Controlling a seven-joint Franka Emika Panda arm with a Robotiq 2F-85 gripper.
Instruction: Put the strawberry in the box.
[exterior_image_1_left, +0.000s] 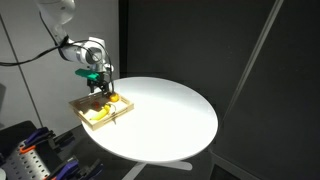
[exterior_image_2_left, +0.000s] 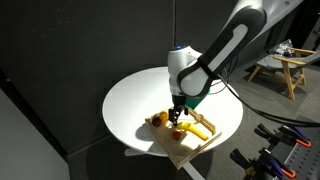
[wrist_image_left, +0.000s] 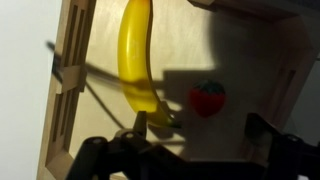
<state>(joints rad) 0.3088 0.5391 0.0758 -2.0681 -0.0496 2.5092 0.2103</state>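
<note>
The strawberry (wrist_image_left: 207, 98) is a small red lump with a green top. It lies on the floor of the box (wrist_image_left: 75, 60), a shallow light-wood tray, to the right of a yellow banana (wrist_image_left: 135, 50). My gripper (wrist_image_left: 198, 140) hovers just above the tray with its fingers spread. The strawberry lies free between and ahead of the fingers, with nothing held. Both exterior views show the gripper (exterior_image_1_left: 100, 84) (exterior_image_2_left: 177, 116) low over the box (exterior_image_1_left: 84, 107) (exterior_image_2_left: 186, 151). The strawberry (exterior_image_2_left: 174, 131) shows as a red spot under the fingers.
The box sits at the edge of a round white table (exterior_image_1_left: 170, 115) (exterior_image_2_left: 130, 100). The banana (exterior_image_1_left: 100, 115) (exterior_image_2_left: 200, 128) and a small orange fruit (exterior_image_1_left: 113, 98) (exterior_image_2_left: 157, 120) also lie in the box. Dark curtains stand behind.
</note>
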